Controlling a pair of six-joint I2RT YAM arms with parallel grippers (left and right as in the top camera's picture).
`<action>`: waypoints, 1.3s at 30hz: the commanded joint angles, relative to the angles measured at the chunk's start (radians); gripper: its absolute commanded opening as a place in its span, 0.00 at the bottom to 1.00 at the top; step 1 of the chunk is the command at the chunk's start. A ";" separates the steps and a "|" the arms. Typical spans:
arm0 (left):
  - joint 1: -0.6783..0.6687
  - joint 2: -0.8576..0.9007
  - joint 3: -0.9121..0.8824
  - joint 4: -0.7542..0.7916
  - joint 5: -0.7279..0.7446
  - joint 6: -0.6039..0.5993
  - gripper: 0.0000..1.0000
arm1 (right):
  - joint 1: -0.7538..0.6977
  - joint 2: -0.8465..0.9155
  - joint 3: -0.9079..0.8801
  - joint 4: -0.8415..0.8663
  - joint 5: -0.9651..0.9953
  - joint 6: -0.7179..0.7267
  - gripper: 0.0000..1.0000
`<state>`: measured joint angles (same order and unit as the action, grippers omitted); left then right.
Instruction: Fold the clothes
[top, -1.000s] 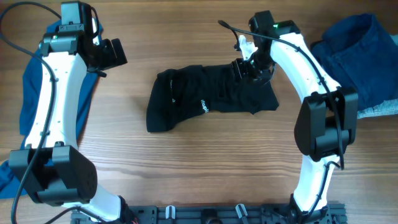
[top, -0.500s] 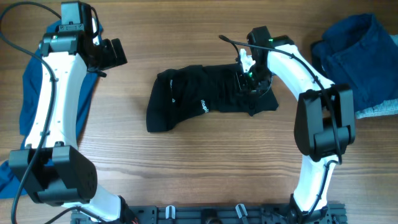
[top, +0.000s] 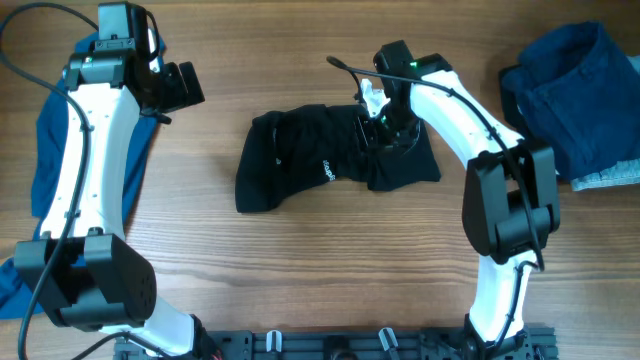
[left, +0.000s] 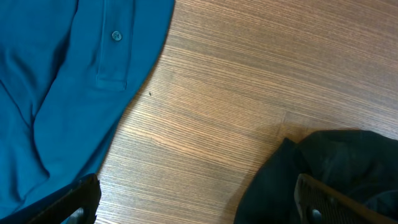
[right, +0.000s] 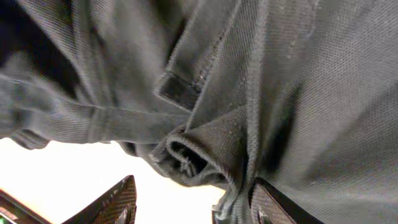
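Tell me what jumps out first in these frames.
The black top lies crumpled mid-table, with the right gripper down on its right end and a bunched fold between its fingers. A bright blue collared shirt lies at the table's left edge by the open left gripper. A navy pile sits at the far right.

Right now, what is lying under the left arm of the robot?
A bright blue shirt lies on the table beneath the left arm. Blue cloth shows beside the arm; the arm covers the rest, so the shirt's full shape cannot be seen.
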<state>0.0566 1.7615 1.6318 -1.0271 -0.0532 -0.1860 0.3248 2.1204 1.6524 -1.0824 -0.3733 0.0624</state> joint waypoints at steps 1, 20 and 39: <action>0.005 -0.013 0.008 0.004 0.012 -0.009 1.00 | 0.005 -0.087 0.029 0.003 -0.085 0.025 0.61; 0.002 0.152 -0.158 -0.076 0.529 0.060 1.00 | -0.225 -0.105 0.091 -0.005 -0.058 -0.037 0.67; 0.002 0.167 -0.579 0.410 0.698 0.077 0.90 | -0.277 -0.105 0.091 -0.031 -0.045 -0.058 0.67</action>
<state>0.0601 1.9026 1.1198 -0.6727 0.6086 -0.1307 0.0467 2.0361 1.7199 -1.1107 -0.4252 0.0212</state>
